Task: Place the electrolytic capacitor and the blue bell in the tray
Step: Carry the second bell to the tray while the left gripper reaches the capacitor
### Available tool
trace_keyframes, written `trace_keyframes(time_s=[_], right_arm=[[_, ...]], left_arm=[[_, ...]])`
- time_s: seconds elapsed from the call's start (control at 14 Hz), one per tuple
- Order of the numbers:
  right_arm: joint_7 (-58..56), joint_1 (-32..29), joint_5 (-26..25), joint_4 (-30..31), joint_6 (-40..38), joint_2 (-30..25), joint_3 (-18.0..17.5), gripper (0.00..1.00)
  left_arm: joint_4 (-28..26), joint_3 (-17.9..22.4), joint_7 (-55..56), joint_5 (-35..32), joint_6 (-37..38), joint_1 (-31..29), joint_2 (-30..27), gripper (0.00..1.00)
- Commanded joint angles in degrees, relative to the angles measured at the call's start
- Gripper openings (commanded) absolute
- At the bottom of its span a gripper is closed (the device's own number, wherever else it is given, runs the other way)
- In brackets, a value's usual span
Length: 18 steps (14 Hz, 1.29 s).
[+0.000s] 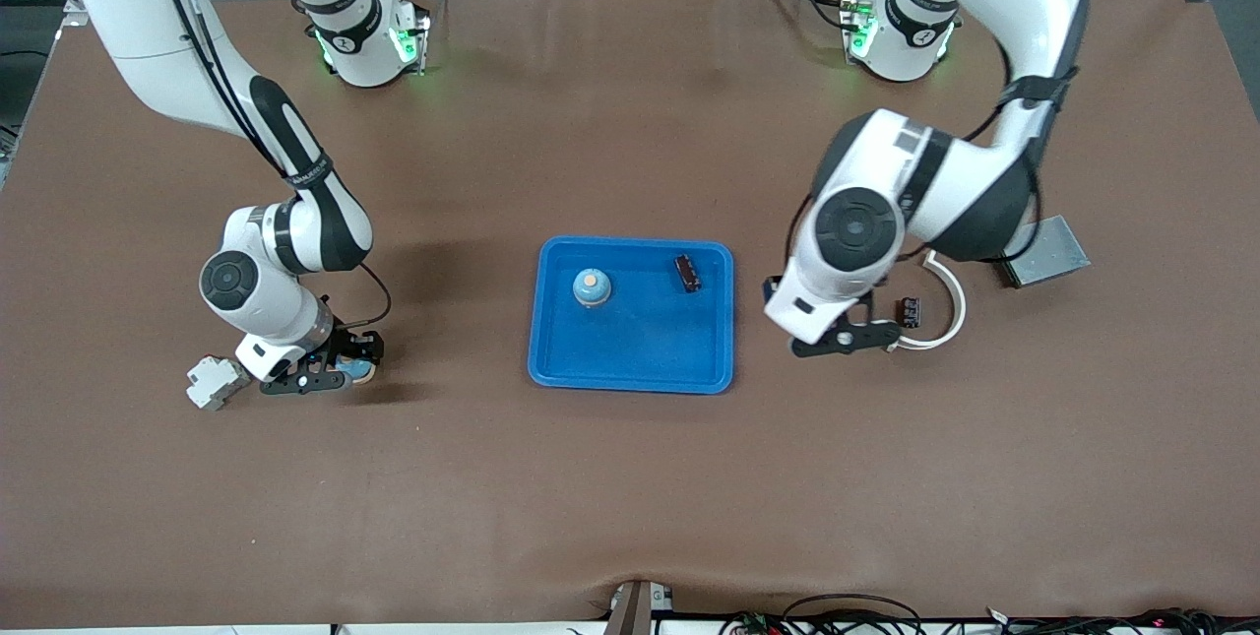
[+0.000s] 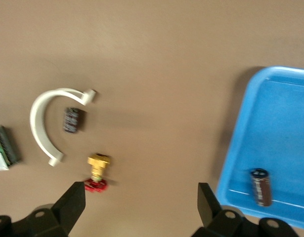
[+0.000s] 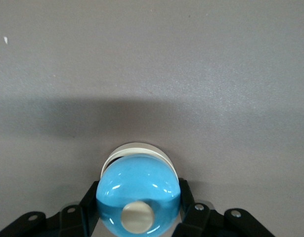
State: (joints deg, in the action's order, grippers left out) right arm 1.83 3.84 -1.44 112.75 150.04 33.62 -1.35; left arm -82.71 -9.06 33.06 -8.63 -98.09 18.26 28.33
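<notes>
**Tray already holds a bell and a capacitor; right arm grips another bell**

A bright-blue tray (image 1: 630,374) sits mid-table. Inside it stands a blue bell (image 1: 592,287) toward the right arm's end, and a dark electrolytic capacitor (image 1: 687,273) lies toward the left arm's end, close to the rim. Judged from that, one of each item is already delivered.

The right gripper (image 1: 330,374) is low over the table, well apart from the tray at the right arm's end, just beside a small white block (image 1: 215,382). Its fingers (image 3: 90,205) are pressed against a second blue bell (image 3: 138,196), which appears to rest on the table, though the wrist view does not settle this.

The left gripper (image 1: 854,338) hovers over the table near the tray's rim, fingers spread wide and empty. Near it lie a second capacitor (image 1: 912,311), a white curved clip (image 1: 947,308), a small brass and red fitting (image 2: 98,171) and a grey metal plate (image 1: 1046,251).

What seems left: carrying the gripped bell to the tray, and perhaps the loose capacitor.
</notes>
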Motion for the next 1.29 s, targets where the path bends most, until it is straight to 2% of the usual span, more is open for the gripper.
trace_keyframes(time_s=[0.0,0.36,0.5,0.79,1.22], right_arm=[[4.2,1.4,0.6,-1.8,-1.5,-0.5,-0.8,0.0],[24.4,10.6,0.5,-9.5,-11.6,-1.0,-1.6,0.0],[32.9,15.1,0.5,-14.1,-14.6,-0.4,-1.6,0.0],[45.7,21.5,0.1,-24.7,-21.3,4.9,-1.6,0.0],[59.2,28.0,-0.7,-34.7,-21.9,14.1,-1.0,0.0]], left_arm=[[-3.3,-0.5,-9.6,-0.5,0.4,-5.3,-3.7,1.0],[-4.7,-0.7,-22.5,-0.6,-2.3,-14.3,-4.4,1.0],[-9.4,-0.7,-25.8,-0.7,-8.0,-17.1,-5.7,1.0],[-22.6,-0.7,-29.0,-0.6,-23.0,-20.2,-9.9,1.0],[-28.7,-0.8,-27.7,-0.2,-30.6,-20.0,-9.9,1.0]])
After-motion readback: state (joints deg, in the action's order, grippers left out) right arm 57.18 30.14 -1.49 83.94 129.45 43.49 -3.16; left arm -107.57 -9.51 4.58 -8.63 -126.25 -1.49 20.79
